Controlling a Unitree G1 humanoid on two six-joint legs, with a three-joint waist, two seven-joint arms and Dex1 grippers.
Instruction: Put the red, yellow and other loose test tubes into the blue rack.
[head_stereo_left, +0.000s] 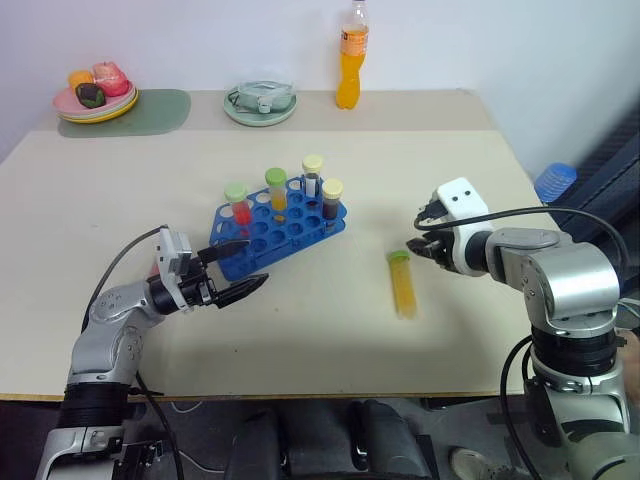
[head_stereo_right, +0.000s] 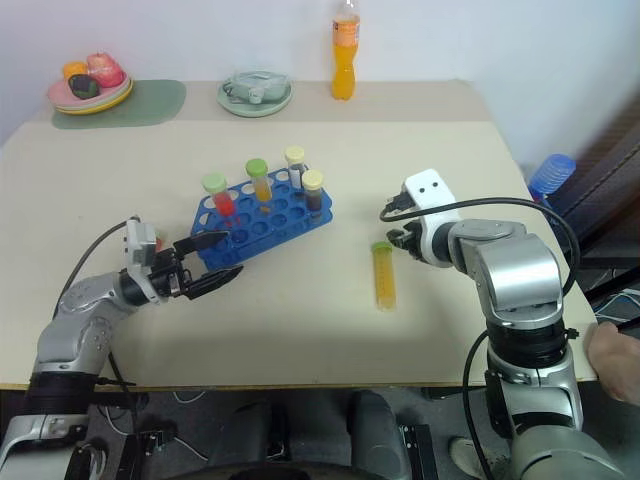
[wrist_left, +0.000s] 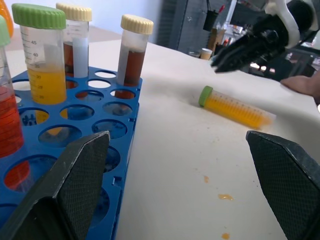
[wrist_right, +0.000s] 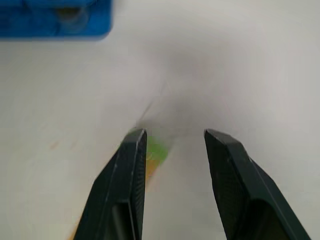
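Right of the blue plastic rack (head_stereo_left: 278, 227), a green-capped yellow tube (head_stereo_left: 403, 284) lies on bare tabletop, right gripper (head_stereo_left: 428, 250) slightly parted and empty beside it, left gripper (head_stereo_left: 240, 266) spread wide at the rack's near edge.

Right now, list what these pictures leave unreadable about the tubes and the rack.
- Loose yellow tube: right wrist view, mostly behind a finger, blurred.
- Blue rack: right wrist view, cut by the edge.
- Red tube: left wrist view, cap cut off.
- Tube markings: head views, too small.
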